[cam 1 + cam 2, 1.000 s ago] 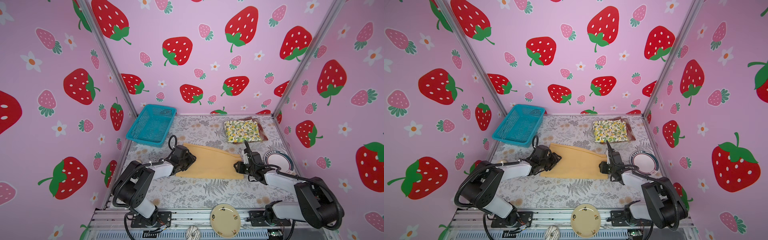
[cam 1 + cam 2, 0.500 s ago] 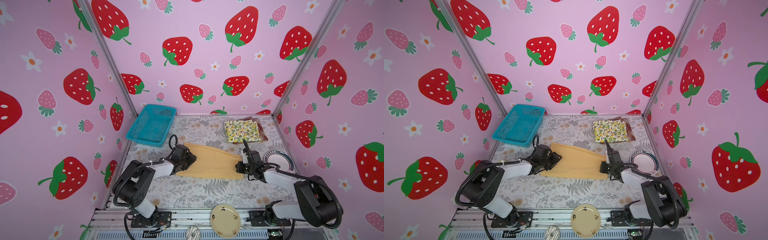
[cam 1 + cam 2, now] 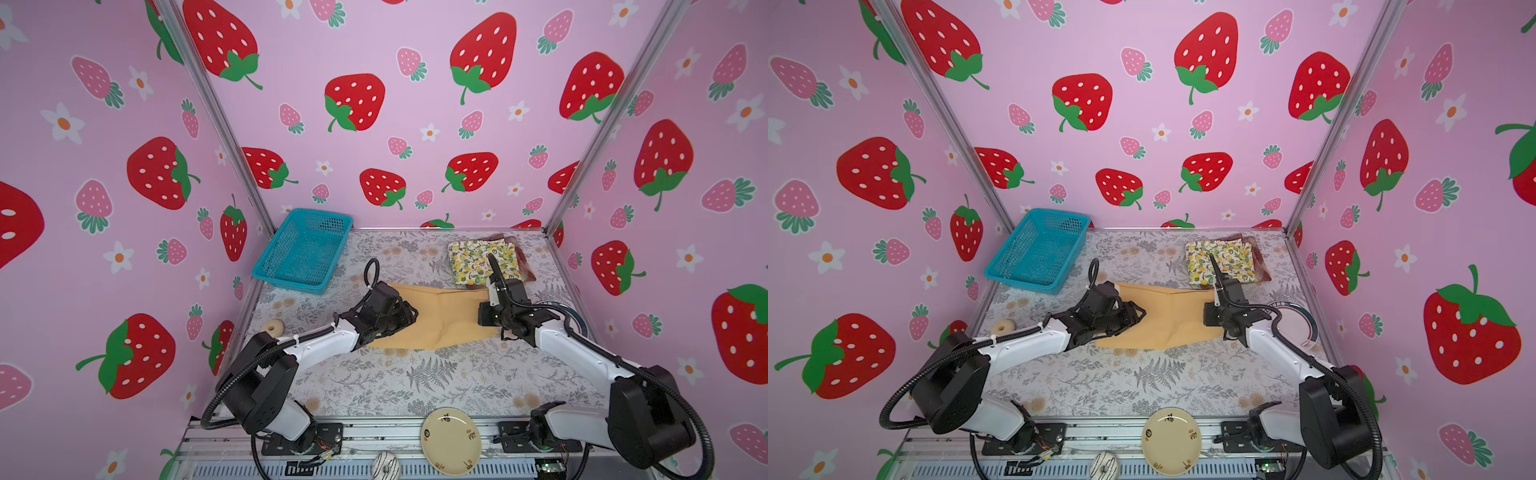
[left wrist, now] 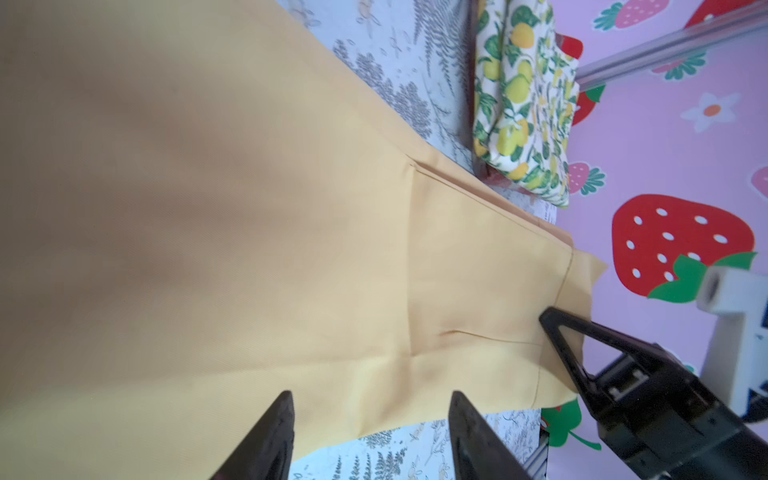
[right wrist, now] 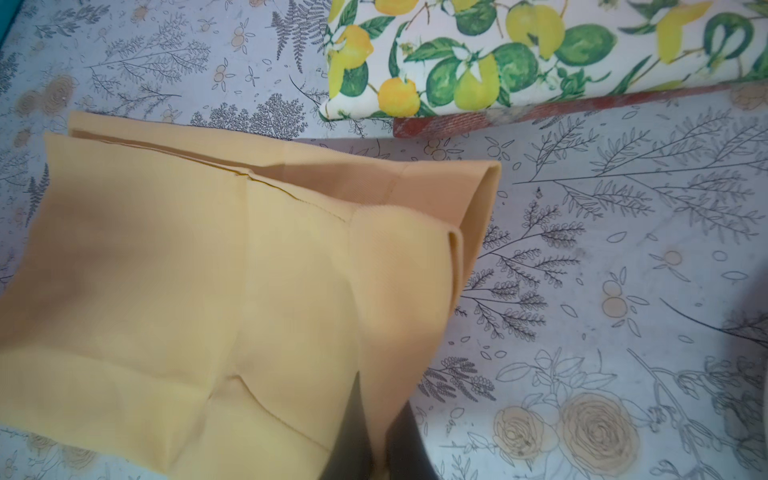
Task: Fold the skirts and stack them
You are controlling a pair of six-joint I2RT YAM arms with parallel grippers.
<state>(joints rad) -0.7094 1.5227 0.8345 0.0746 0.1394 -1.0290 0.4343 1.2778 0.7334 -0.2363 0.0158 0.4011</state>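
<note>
Cream plate (image 3: 451,446) sits at the bottom edge of both top views, on the frame rail outside the work surface. It is not part of the job.

At mid-frame I find the mustard skirt (image 3: 440,320) lying on the fern-print table cover (image 3: 415,382) between my two arms. It is partly folded. The right wrist view shows layers doubled over along one side, but the outline is loose and uneven. The right gripper (image 5: 376,432) is pressed together on the skirt's right-hand edge, with the cloth rising into its pinch. The left gripper (image 4: 370,395) sits low over the skirt's left end with its jaws spread. I see cloth between the fingertips but no grip on it.

Further back, at the upper right of the table, the lemon-print skirt (image 3: 482,259) lies folded on top of the plaid skirt (image 3: 523,268), of which only a red margin shows. The blue basket (image 3: 305,249) stands at the upper left of the table, apart from all three garments.

Assessment: two of the three skirts are folded and stacked. Outstanding: finish the mustard fold, which in my judgement needs one more fold across, then carry it onto the lemon-print skirt. I put the task at roughly two-thirds complete.
</note>
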